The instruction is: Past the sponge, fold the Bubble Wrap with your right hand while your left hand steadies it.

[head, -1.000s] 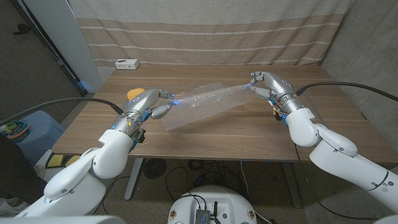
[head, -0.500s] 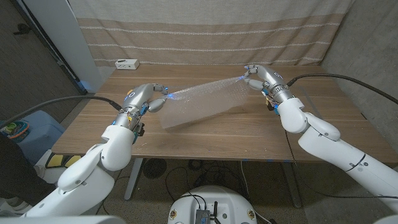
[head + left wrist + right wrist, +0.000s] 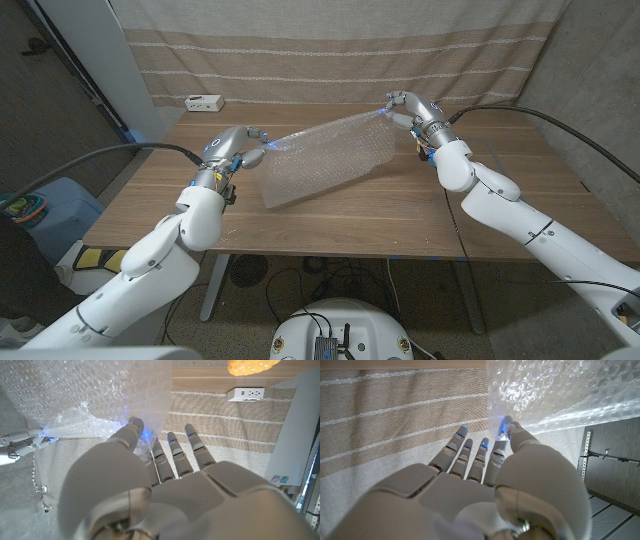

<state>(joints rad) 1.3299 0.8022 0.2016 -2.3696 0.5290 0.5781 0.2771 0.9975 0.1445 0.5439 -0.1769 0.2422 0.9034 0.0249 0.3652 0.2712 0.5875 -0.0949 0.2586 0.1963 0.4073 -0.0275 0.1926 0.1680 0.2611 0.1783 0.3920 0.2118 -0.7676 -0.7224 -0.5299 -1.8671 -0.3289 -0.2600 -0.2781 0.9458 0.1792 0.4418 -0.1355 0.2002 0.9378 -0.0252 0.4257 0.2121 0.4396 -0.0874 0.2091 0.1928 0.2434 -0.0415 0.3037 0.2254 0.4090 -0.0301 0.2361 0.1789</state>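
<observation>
A clear sheet of bubble wrap (image 3: 325, 158) hangs stretched in the air above the table's middle, its lower edge near the wood. My left hand (image 3: 240, 146) pinches its left upper corner, and my right hand (image 3: 408, 108) pinches its right upper corner at the far side. In the left wrist view the thumb and a finger of the left hand (image 3: 150, 485) hold the bubble wrap (image 3: 95, 395), the other fingers spread. In the right wrist view my right hand (image 3: 485, 480) pinches the bubble wrap (image 3: 555, 390) the same way. A yellow sponge (image 3: 252, 366) lies on the table.
The wooden table (image 3: 400, 210) has bare wood in front of the sheet. A white power strip (image 3: 204, 102) sits at the far left edge, against a striped curtain (image 3: 330, 50). A blue bin (image 3: 60, 205) stands left of the table.
Both hands have carried the sheet farther from me. The right hand has moved back; the left hand has moved back too.
</observation>
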